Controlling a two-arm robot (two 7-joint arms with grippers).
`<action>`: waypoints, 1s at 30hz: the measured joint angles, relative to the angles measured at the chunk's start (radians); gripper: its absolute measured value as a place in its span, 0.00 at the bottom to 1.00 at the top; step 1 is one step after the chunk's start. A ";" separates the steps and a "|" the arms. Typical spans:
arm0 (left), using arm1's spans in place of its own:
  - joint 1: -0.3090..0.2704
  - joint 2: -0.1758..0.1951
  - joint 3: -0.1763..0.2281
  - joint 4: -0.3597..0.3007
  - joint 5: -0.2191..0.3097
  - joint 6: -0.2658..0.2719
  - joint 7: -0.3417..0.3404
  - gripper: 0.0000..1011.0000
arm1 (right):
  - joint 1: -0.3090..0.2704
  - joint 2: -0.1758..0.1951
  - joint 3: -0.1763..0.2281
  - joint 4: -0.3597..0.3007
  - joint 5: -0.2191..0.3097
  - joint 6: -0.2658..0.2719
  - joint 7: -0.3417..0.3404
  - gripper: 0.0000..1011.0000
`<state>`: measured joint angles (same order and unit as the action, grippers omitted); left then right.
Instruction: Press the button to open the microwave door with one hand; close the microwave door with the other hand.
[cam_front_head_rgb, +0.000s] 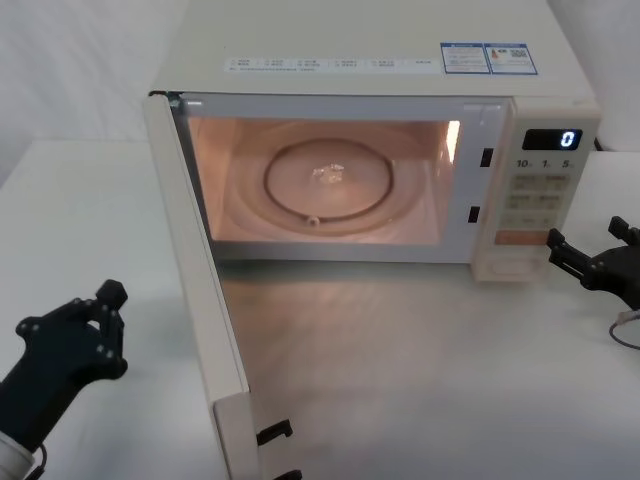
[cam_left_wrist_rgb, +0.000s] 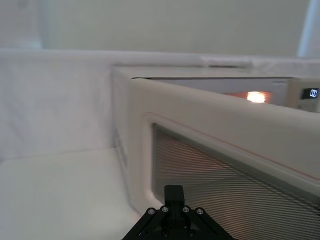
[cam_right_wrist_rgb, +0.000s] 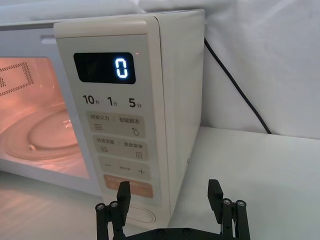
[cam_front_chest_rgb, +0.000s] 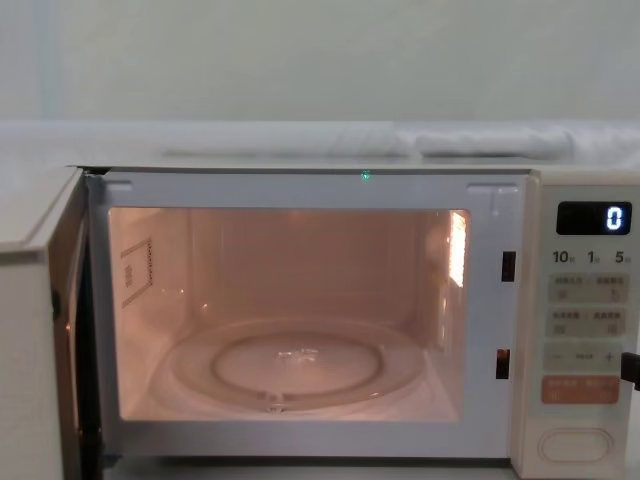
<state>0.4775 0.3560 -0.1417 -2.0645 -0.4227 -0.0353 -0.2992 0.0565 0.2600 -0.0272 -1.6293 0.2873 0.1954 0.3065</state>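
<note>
The small dark screen (cam_right_wrist_rgb: 104, 68) on the control panel (cam_right_wrist_rgb: 120, 150) shows a glowing 0. Under it are the numbers 10, 1 and 5. Lower keys show a minus and a plus

- The wide cream microwave door (cam_front_head_rgb: 195, 290) with its dark window stands swung wide, jutting toward the robot and walling the left side from the middle.
- Bare white desk (cam_front_head_rgb: 420, 380) lies open between door and control panel.
- The black left gripper (cam_front_head_rgb: 85, 325) sits outside the door, near its outer face.
- The black right gripper (cam_front_head_rgb: 590, 262), fingers apart, hovers just beside the large cream oval button (cam_right_wrist_rgb: 142, 216).
</note>
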 joint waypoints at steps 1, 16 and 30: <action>0.008 0.012 0.000 -0.010 0.002 -0.002 -0.007 0.00 | 0.000 0.000 0.000 0.000 0.000 0.000 0.000 0.99; 0.067 0.090 0.026 -0.077 0.002 -0.125 -0.096 0.00 | 0.000 0.000 0.000 0.000 0.000 0.000 0.000 0.99; -0.051 0.148 0.150 -0.047 -0.034 -0.097 -0.152 0.00 | 0.000 0.000 0.000 0.000 0.000 0.000 0.000 0.99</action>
<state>0.4262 0.5045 0.0086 -2.1118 -0.4569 -0.1320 -0.4515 0.0565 0.2600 -0.0272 -1.6293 0.2873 0.1954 0.3065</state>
